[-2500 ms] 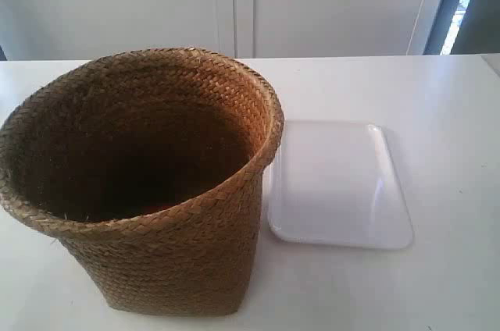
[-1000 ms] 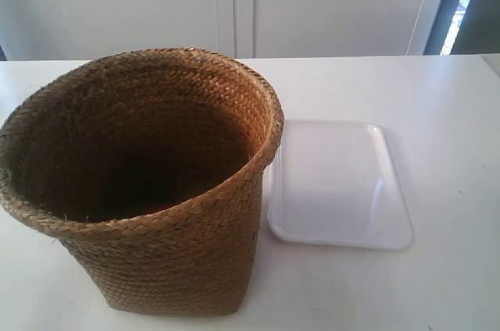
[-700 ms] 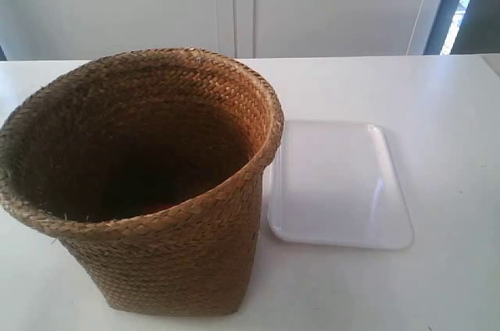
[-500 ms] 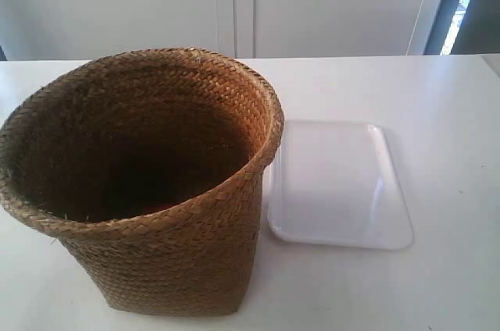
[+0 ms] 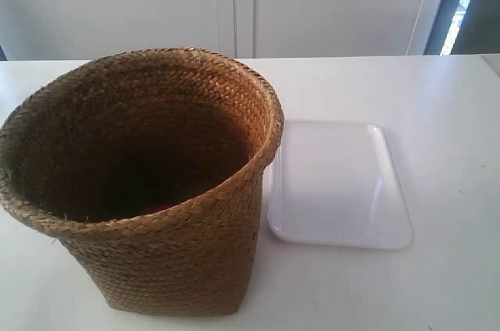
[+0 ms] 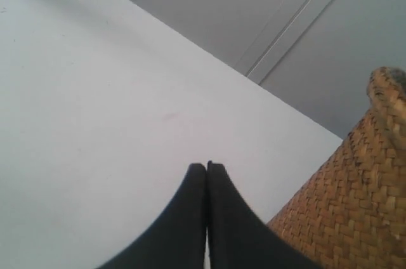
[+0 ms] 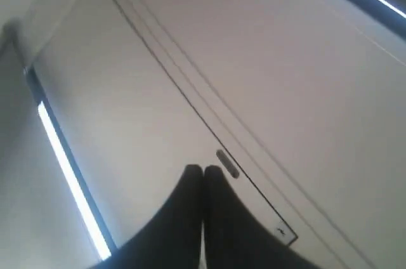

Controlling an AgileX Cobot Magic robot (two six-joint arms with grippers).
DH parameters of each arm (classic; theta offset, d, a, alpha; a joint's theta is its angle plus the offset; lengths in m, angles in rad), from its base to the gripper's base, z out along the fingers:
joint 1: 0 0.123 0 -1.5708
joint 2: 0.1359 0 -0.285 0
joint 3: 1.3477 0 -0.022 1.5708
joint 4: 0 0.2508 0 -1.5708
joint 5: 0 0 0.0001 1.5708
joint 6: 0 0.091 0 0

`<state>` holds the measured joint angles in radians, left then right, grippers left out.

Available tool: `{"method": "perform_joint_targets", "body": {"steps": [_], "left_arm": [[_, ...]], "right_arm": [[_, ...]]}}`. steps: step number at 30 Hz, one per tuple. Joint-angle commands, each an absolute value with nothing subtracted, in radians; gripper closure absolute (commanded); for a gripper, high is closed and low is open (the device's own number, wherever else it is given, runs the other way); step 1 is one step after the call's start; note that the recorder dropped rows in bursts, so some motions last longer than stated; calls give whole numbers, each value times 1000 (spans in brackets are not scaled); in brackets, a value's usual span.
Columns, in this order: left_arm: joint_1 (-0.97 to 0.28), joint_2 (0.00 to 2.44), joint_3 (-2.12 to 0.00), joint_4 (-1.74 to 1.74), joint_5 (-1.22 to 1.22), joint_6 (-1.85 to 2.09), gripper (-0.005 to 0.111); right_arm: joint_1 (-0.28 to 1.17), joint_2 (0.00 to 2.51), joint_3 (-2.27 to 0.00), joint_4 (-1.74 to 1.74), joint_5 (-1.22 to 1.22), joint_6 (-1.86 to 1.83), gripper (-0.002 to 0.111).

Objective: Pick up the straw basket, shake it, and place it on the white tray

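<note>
I see the basket (image 5: 172, 268) upright on the table (image 5: 437, 89), just left of the tray (image 5: 336, 183). My left gripper (image 6: 207, 166), fingers pressed together, sits near the basket's wall without touching it. The right gripper (image 7: 203, 169), also pressed together, faces a wall panel (image 7: 285, 59).

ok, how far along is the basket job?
Nothing done yet: the basket stands on the table beside the tray, not on it. Nothing in hand: the left gripper is shut and empty next to the basket's side, the right gripper shut, empty, facing a wall panel. Left: grip, lift, shake, set on the tray.
</note>
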<state>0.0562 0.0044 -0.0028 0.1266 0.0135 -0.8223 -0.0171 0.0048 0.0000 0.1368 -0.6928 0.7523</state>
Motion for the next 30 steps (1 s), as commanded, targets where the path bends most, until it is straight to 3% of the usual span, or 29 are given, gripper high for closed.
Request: {"method": "perform_joint_targets", "body": {"steps": [1,9,16,22,25,27,30], "left_arm": [[58,0,-21,128,-31,-787,107],[58,135,-327,128,-93,-614,107],[58,558,-688,68,-198,-602,107],[58,676,-762,68,-416,-601,107],[58,679,-790,68,-312,-581,107],[68,739,-930,68,22,-511,107],[79,887,-1171,68,324,-414,107]], "right_arm": [[-19,0,-2,348,-676,734,108],[-19,135,-321,751,-563,94,108],[-19,496,-704,563,-439,-58,108],[-19,593,-796,493,-474,-42,108],[-19,648,-823,491,-346,-45,108],[-19,744,-950,491,-44,-150,108],[-19,990,-1246,482,369,-180,108]]}}
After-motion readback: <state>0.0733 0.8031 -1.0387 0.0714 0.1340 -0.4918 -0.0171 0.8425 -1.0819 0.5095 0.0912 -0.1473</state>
